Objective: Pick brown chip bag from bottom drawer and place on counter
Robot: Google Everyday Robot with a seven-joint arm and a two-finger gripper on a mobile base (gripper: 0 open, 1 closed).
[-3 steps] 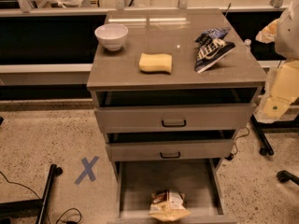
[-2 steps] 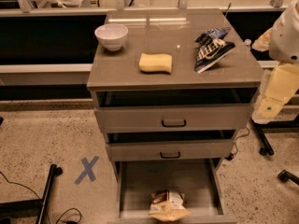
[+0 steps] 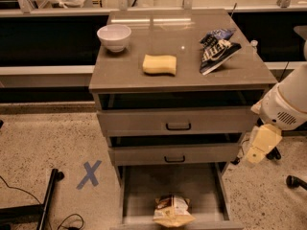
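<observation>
The grey cabinet fills the middle of the view. Its glossy top, the table (image 3: 187, 78), sits up and to the left of the tool, and all three drawers are pulled out in steps. Lowest and deepest, the bottom drawer (image 3: 168, 183) stands open, below the tool and to its left.

The tool (image 3: 257, 150) hangs off the cabinet's right side, level with the middle drawer and outside every drawer. It's pale and angled down-left. Whether it's wide or narrow, I cannot tell.

Here's the target: the brown chip bag (image 3: 172, 211) lies crumpled on the drawer floor near the front lip, down and well to the left of the tool. It's well apart from the tool, nothing touching it. It's about as wide as it is deep, so I can't call a long axis.

My read is that the reach is under way, and the move ahead is down-left over the drawer's right wall.

Up on the table, left of and above the tool, sit a dark blue bag (image 3: 216, 51), a yellow sponge (image 3: 159, 64) and a white bowl (image 3: 114, 36).
</observation>
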